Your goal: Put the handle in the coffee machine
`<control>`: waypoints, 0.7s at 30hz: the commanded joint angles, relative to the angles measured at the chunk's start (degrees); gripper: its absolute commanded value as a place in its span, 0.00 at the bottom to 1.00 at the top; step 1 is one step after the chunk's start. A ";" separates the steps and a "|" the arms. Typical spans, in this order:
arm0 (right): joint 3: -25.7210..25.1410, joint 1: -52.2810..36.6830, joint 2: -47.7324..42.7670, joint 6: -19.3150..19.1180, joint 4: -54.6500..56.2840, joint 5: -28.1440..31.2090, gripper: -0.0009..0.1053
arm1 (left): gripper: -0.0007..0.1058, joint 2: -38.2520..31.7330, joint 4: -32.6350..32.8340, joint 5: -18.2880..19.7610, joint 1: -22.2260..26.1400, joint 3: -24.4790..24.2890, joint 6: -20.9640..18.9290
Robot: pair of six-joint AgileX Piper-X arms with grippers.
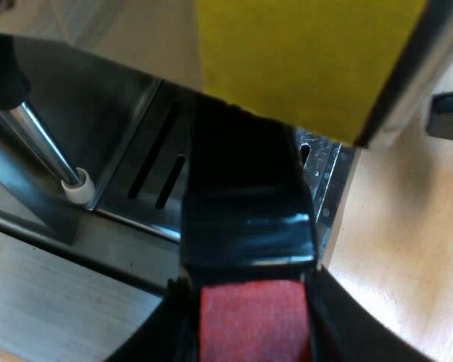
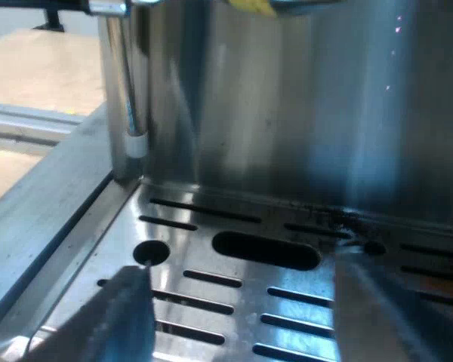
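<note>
The holder's dark handle (image 1: 245, 196) runs from my left gripper (image 1: 255, 335) up under a yellow-faced part (image 1: 302, 60) of the espresso machine's front. Its red end (image 1: 253, 320) sits between my left fingers (image 1: 155, 332), which are shut on it. The holder's metal head is hidden behind the handle and the yellow part. My right gripper (image 2: 234, 317) hangs low over the machine's slotted drip tray (image 2: 234, 290), open, with only the tray showing between its fingers (image 2: 124, 313).
The steam wand (image 1: 45, 147), metal with a white tip, hangs over the drip tray (image 1: 147, 181) beside the handle; it is also at the tray's back corner (image 2: 128, 98). A dark part of my right gripper is above the wooden table (image 1: 400, 249) past the machine's side.
</note>
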 commanded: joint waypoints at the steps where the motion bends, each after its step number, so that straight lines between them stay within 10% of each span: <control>1: -0.30 -1.23 1.31 -0.18 -3.22 -2.78 0.48 | 0.01 -1.46 -0.25 10.12 -0.04 -1.61 0.69; 21: -10.39 -7.74 15.85 -9.77 -23.39 -1.47 0.35 | 0.01 -1.46 -0.25 9.96 -0.04 -1.61 0.69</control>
